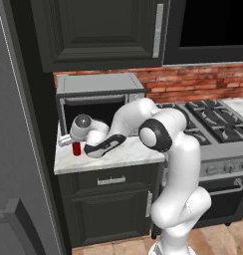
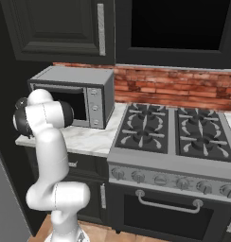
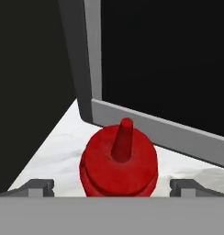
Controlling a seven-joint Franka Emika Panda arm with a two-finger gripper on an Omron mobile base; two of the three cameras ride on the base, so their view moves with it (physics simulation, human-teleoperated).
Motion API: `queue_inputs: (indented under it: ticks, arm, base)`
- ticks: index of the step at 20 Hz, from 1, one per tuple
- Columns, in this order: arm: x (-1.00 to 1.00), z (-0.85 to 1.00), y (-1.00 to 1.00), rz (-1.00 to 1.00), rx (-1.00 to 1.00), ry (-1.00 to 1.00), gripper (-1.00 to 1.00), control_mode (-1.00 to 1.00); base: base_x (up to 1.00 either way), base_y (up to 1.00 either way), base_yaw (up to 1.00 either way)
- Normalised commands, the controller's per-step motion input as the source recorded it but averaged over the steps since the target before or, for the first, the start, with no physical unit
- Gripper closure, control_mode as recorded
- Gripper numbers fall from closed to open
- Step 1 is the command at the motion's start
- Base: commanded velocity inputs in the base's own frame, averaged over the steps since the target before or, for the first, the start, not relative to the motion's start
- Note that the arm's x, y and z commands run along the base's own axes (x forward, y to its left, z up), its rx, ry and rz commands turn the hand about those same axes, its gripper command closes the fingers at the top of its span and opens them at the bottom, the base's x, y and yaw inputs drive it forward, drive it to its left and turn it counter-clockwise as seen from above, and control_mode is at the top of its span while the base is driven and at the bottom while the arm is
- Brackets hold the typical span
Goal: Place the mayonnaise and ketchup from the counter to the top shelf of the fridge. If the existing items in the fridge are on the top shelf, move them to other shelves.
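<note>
In the left base view the arm reaches low over the left end of the white marble surface (image 1: 121,155), its hand lying nearly level in front of the microwave (image 1: 98,92), and the tool (image 1: 68,142) is at the red ketchup bottle (image 1: 76,148), which stands upright near the surface's left edge, close to the grey fridge (image 1: 16,149) whose door fills the left of the picture. The step in hand looks like the pick of the ketchup, with the lift and the carry to the fridge's top shelf not yet begun. The stove (image 1: 215,122) sits well apart to the right and plays no part. In the right base view the arm's own links cover the hand and the bottle; here the microwave (image 2: 72,94) stands on the surface (image 2: 89,139) just behind the arm, and the stove (image 2: 174,130) lies to its right. In the hand view the ketchup bottle (image 3: 119,163) is seen from above its pointed cap, centred between the two fingertips (image 3: 38,187), which stand wide apart on either side and do not touch it, so nothing is held. The microwave's grey front edge (image 3: 159,128) runs just behind the bottle. My judgement is that the next move calls for closing on the bottle's body, then drawing it straight up and back, since the microwave stands close behind and the fridge wall is near on one side.
</note>
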Motion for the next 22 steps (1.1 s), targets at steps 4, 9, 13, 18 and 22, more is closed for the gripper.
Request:
queue_inputs:
  ticks: [4, 9, 13, 18, 22]
  arm:
    - [0.07, 0.0, 0.0, -0.02, 0.0, -0.02, -1.0, -1.0]
    - [0.09, 0.0, 0.0, -0.01, 0.0, -0.01, -1.0, -1.0]
    - [0.07, 0.0, 0.0, -0.01, 0.0, 0.0, 1.0, -1.0]
    - [0.0, 0.0, 0.0, 0.0, 0.0, 0.0, 1.0, -1.0]
    - [-0.13, 0.09, 0.0, 0.0, 0.0, 0.0, 1.0, -1.0]
  base:
    - [0.0, 0.0, 0.0]
    - [0.0, 0.0, 0.0]
    - [0.0, 0.0, 0.0]
    - [0.0, 0.0, 0.0]
    - [0.0, 0.0, 0.0]
